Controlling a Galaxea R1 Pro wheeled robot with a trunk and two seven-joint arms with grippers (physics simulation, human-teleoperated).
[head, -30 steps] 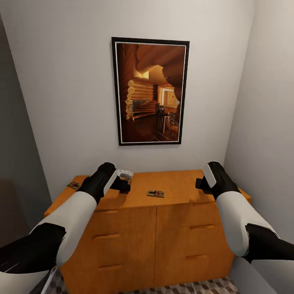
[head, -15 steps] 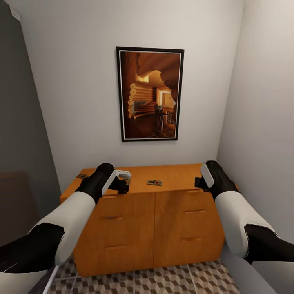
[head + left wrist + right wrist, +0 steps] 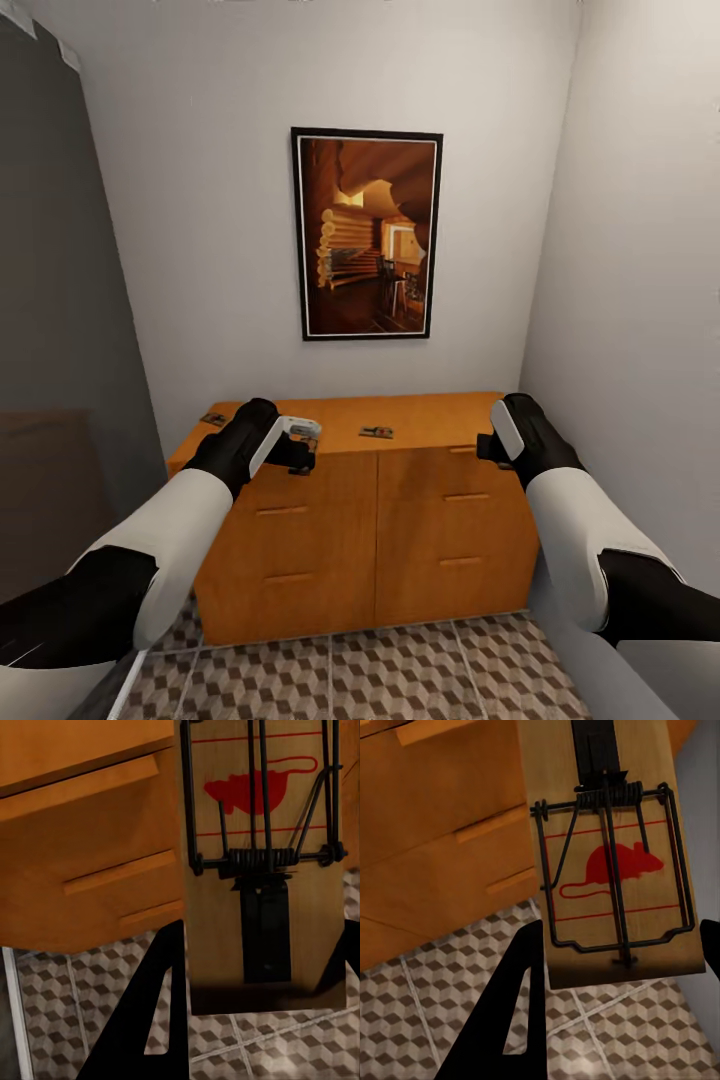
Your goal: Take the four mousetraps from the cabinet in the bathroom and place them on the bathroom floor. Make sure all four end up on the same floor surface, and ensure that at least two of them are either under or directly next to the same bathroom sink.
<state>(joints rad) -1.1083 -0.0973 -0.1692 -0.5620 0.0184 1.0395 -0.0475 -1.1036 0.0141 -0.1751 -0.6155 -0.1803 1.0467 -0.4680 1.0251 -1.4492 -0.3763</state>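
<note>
So the whole head view is being widened compared with a second ago: the cabinet [image 3: 360, 510] is being seen smaller and higher, and a lot more of the bathroom floor [image 3: 400, 680] is being shown in front of it. The arms are being held in the same spots in the picture, so that's the camera being pulled back with the base, not things being shifted.

Going left to right: one mousetrap [image 3: 213, 419] is being left at the far left corner of the cabinet top. The left gripper [image 3: 300, 448] is being kept at the front edge of the top, and in the left wrist view it's being clamped on a trap [image 3: 259, 862] with a red mouse print, held between the dark fingers [image 3: 150, 1012] over the drawers and tiles. Another trap [image 3: 377, 432] is being left near the middle of the top, toward its front edge. The right gripper [image 3: 492, 447] is being held near the right front corner, and in its wrist view a fourth trap [image 3: 611, 870] is being pinched the same way.

Judging from that, two traps are being carried off and two are being left for a second trip. No sink is being seen yet
</note>
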